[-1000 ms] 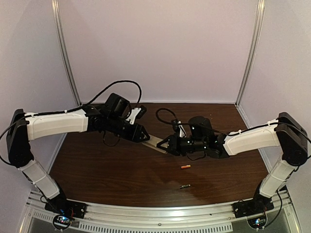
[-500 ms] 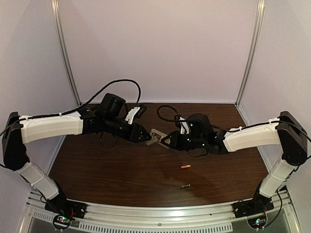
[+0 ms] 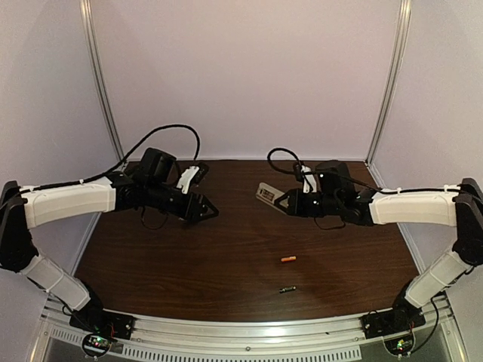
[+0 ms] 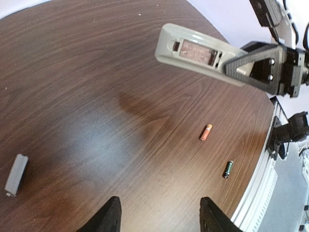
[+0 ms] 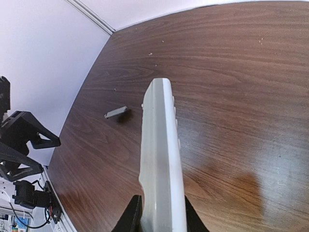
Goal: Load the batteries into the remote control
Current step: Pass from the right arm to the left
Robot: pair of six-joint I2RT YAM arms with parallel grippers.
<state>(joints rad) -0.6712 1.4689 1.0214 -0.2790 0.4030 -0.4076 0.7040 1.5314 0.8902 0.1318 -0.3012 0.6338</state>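
Dark wood table (image 3: 189,260), lilac walls (image 3: 249,75)

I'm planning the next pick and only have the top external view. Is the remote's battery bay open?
Observer: Yes. The left wrist view shows the remote control with its bay uncovered and empty, held in the right hand.
Operator: Where's the cover?
Observer: The cover lies on the table, far from the orange battery and the dark battery.
Operator: Left hand free?
Observer: Yes, the left hand is open, with nothing in it.
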